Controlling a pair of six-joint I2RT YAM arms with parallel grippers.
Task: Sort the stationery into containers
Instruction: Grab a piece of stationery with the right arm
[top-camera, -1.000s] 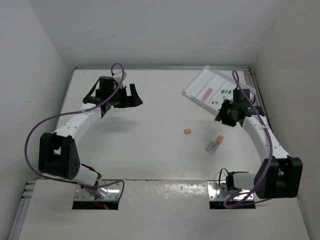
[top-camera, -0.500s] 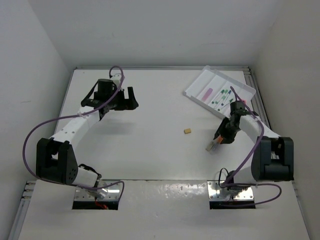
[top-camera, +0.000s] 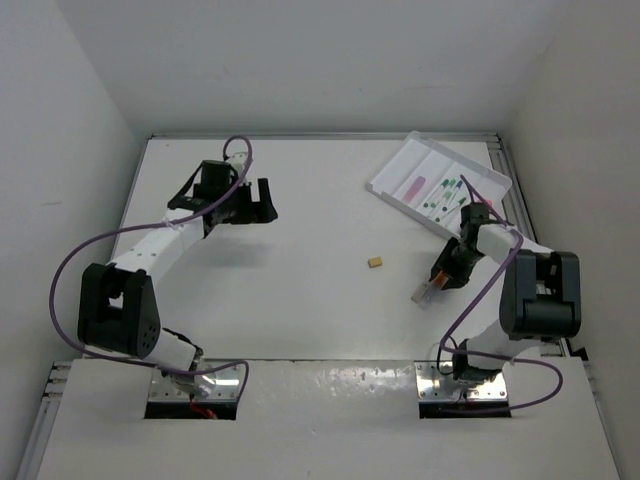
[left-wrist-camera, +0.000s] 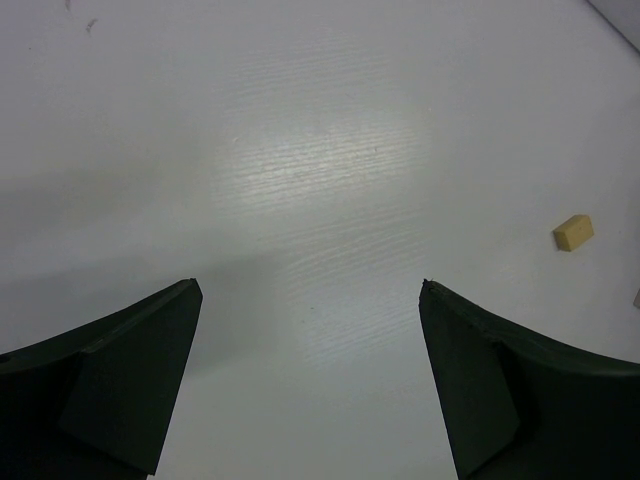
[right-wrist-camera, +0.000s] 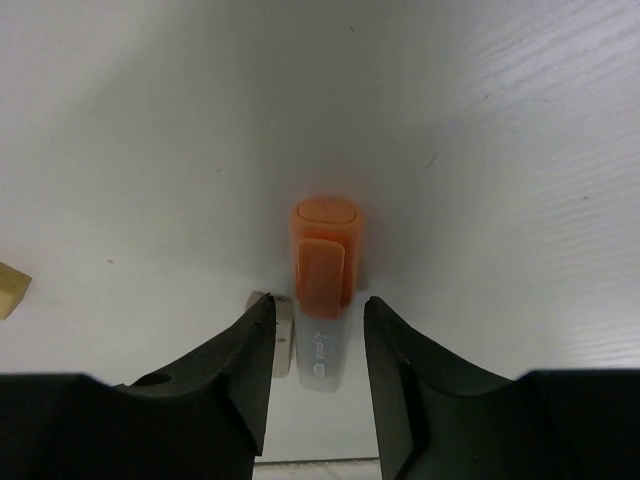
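An orange-capped marker with a clear body lies on the white table, seen in the top view at right of centre. My right gripper straddles it, a finger on each side with small gaps, open; in the top view it hangs low over the marker. A small beige eraser lies against the marker by my left finger. A tan eraser block lies mid-table, also in the left wrist view. My left gripper is open and empty at far left. The white divided tray holds a pink pen and green-capped pens.
The tray sits at the far right corner near the right wall. White walls close the table in on the left, back and right. The tan block also shows at the left edge of the right wrist view.
My right gripper has come down from beside the tray toward the near side and now straddles the orange-capped marker. My left gripper has only shifted slightly.
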